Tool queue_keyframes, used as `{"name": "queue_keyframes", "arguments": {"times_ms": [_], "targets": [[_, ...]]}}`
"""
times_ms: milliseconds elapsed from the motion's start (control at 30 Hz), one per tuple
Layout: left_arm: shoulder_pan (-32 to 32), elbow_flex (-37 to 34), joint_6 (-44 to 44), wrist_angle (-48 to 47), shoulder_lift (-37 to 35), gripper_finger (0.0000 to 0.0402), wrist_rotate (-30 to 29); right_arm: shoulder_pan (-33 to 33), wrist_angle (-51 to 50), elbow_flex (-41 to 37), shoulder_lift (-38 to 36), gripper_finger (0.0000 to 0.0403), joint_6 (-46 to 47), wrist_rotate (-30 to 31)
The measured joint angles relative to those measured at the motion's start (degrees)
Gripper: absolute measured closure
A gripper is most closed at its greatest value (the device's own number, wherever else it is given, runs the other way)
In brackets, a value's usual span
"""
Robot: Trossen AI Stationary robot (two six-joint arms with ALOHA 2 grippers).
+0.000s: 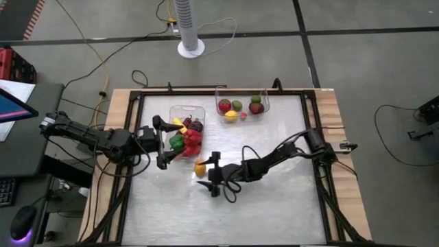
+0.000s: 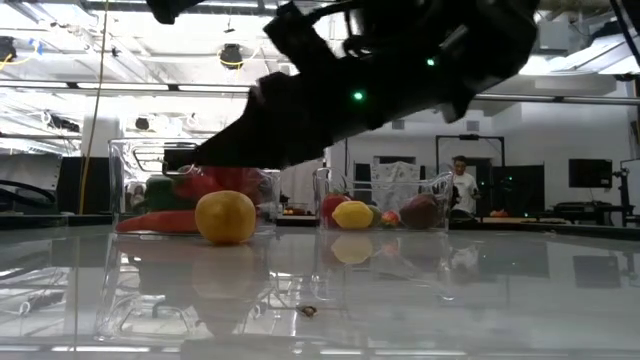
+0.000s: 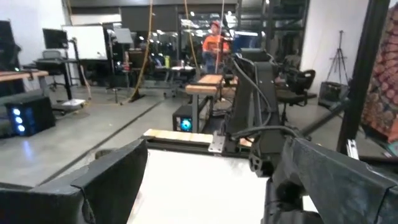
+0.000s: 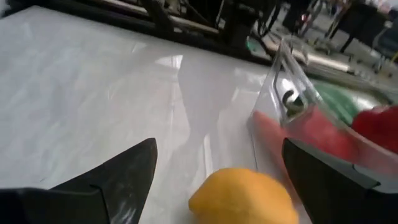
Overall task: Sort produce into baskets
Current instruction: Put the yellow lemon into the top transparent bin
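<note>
High view: the right tool hovers spread wide above an orange fruit, not gripping it. The left tool hangs wide open and empty beside the left bin of produce.

Low view: the fruit rests just before that bin; the other bin stands farther right.

Right wrist view: the fruit shows between the fingers.

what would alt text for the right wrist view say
A yellow-orange fruit lies on the white table, seen between the right gripper's open dark fingers, untouched. Beside it stands a clear basket holding red and green produce.
</note>
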Motion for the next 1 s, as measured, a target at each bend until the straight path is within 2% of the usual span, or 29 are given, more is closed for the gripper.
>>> {"name": "queue_keyframes", "arguments": {"times_ms": [167,433,667,1000], "targets": [[0.0,0.0,-0.5,-1.82,0.0,0.0015,1.01,-0.07,-3.52,3.49,2.42,0.0017,0.81,1.01],[0.0,0.0,-0.45,-1.41,0.0,0.0015,0.99,-0.88,-7.89,3.74,2.66,0.0025,2.42,2.14],[0.0,0.0,-0.25,-1.15,0.0,0.0015,0.98,-2.11,-5.78,3.85,5.99,0.0026,3.06,0.66],[0.0,0.0,-0.45,-1.17,0.0,0.0015,0.99,-3.14,-6.87,3.84,6.21,0.0027,5.08,0.44]]}}
